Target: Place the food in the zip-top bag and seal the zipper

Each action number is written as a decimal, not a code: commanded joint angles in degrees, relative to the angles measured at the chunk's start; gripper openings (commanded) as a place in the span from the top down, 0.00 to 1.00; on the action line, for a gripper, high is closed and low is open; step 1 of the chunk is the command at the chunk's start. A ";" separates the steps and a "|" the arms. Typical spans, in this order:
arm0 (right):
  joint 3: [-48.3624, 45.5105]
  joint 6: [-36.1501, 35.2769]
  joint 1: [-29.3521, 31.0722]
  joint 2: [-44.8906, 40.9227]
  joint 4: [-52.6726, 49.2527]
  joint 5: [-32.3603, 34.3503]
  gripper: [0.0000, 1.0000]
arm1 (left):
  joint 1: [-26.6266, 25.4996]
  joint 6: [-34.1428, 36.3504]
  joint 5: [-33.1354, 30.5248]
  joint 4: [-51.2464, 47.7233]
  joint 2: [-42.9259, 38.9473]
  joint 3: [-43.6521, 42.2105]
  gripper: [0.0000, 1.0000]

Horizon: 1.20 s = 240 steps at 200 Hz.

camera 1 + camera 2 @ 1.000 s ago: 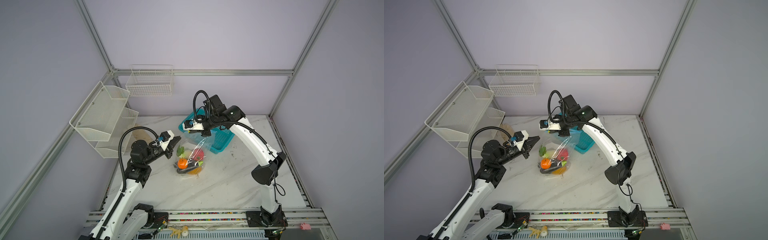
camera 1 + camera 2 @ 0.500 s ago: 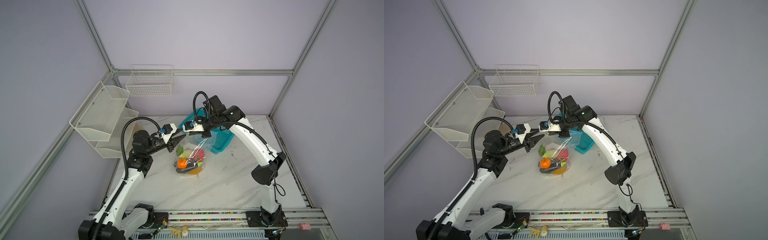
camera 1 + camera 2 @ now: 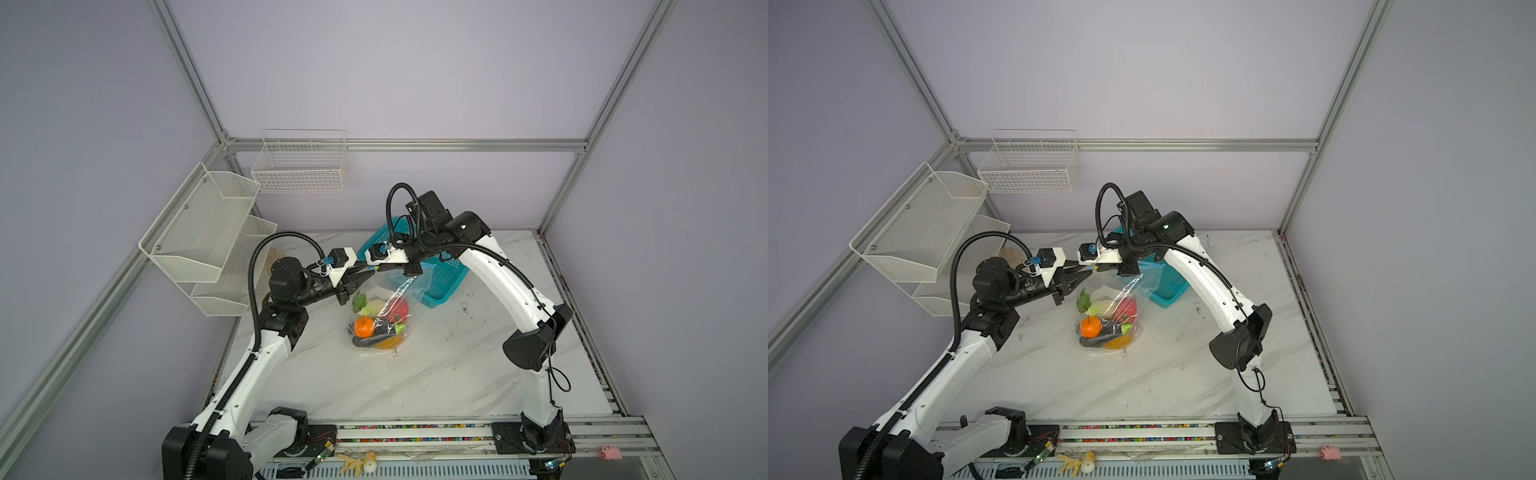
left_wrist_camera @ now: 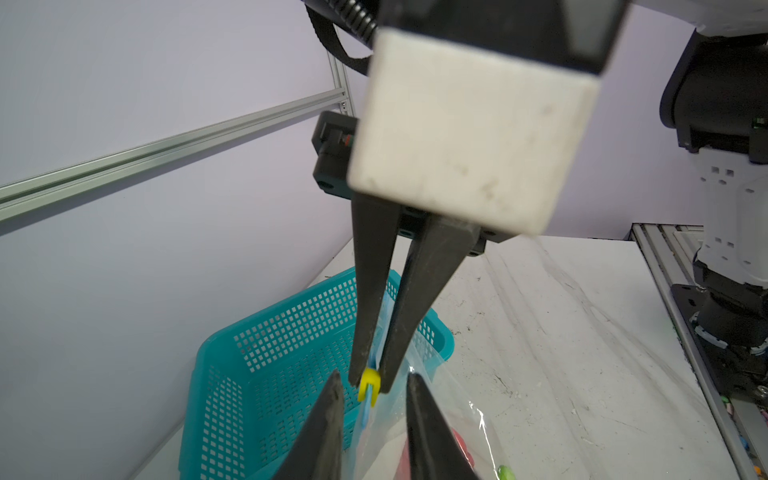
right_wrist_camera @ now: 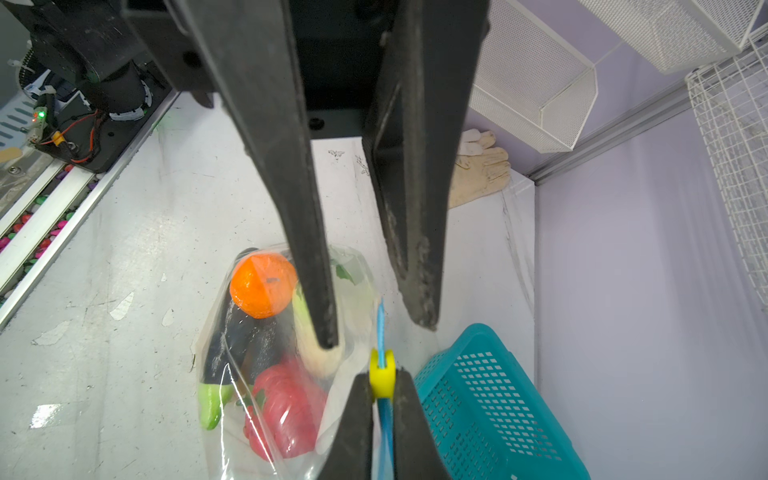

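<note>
Two sets of jaws meet over the zip-top bag [image 3: 398,291]: I have the right jaws clamped on the zipper [image 5: 379,328], left jaws apart near its yellow slider [image 5: 381,371], which I'd pinch squarely, strip taut.

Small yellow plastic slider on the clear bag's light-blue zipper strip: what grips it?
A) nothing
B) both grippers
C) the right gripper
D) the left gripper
C: the right gripper pinches the yellow slider between its fingertips; the left gripper stands open, clear of it.

Bright, even diffuse light; soft faint shadows; glare streaks on zip-top bag [image 3: 390,299]; wrist-view foreground blurred.
</note>
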 commanded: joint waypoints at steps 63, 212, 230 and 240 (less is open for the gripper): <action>-0.08 -0.77 0.29 -1.50 -2.16 -1.93 0.95 | -0.26 -0.16 0.88 1.66 1.33 4.61 0.77; -0.33 -0.30 0.21 -1.68 -1.84 -0.67 0.94 | -1.27 2.66 -6.87 -2.05 -2.55 2.00 1.00; -0.29 0.69 0.21 -1.33 -1.50 0.88 0.94 | -1.36 3.47 -10.34 -3.27 -3.88 1.55 1.00; -0.10 1.17 0.14 -1.06 -1.53 1.59 0.94 | -1.31 4.08 -11.79 -3.69 -4.29 1.42 1.00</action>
